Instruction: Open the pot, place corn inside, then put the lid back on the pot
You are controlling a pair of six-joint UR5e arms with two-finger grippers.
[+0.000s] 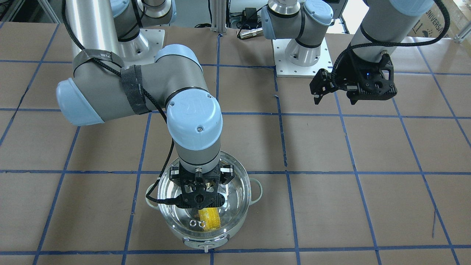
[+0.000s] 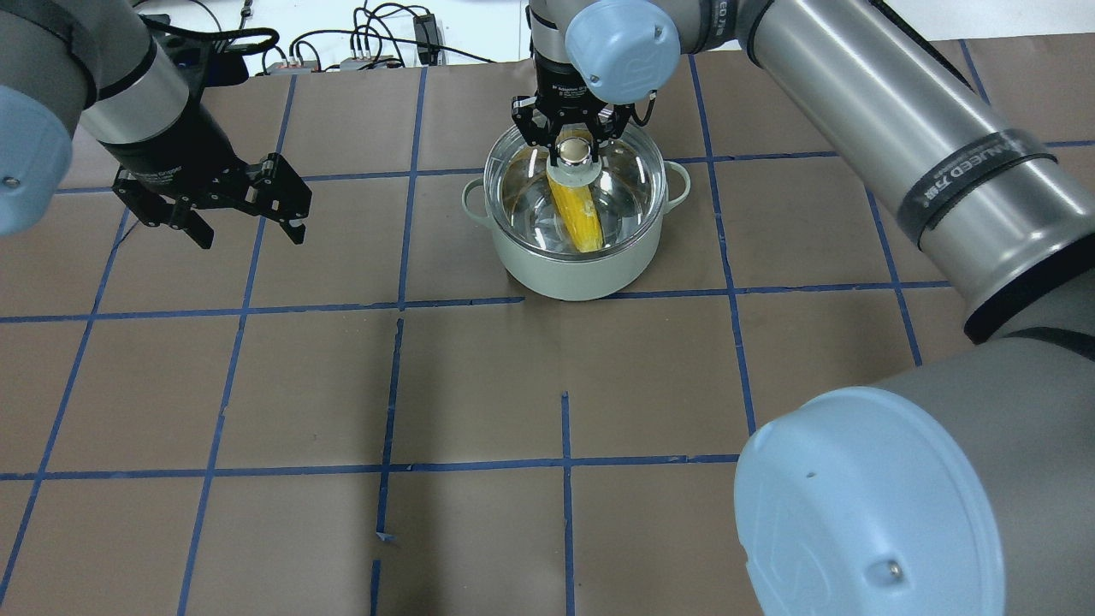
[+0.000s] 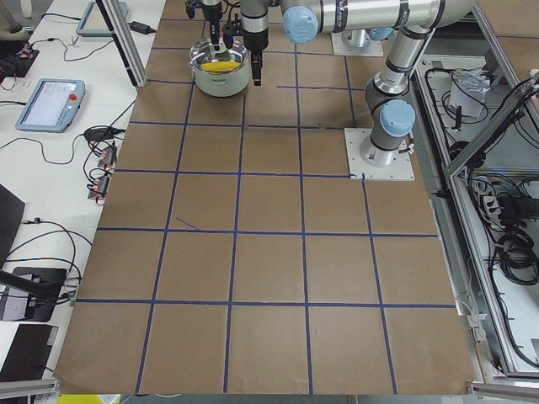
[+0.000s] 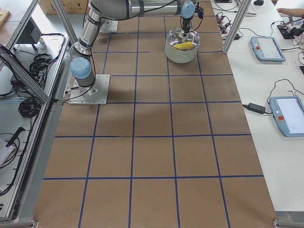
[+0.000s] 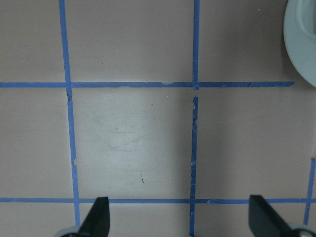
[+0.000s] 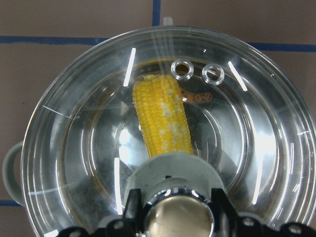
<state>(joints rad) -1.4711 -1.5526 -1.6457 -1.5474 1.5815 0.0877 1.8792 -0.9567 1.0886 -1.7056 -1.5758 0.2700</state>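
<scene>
One pot, one lid, one corn, two vent holes, one left gripper, one right gripper.

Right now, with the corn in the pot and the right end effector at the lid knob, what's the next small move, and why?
Probably open the right end effector and let go of the knob. The corn lies inside the pot, and the glass lid looks level on top of it, so it seems seated. I can't confirm full contact all round, so release before lifting away.

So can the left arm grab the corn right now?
Probably not. The corn lies inside the pot under the lid, and the right gripper grips that lid. The left gripper hangs open, apart.
</scene>
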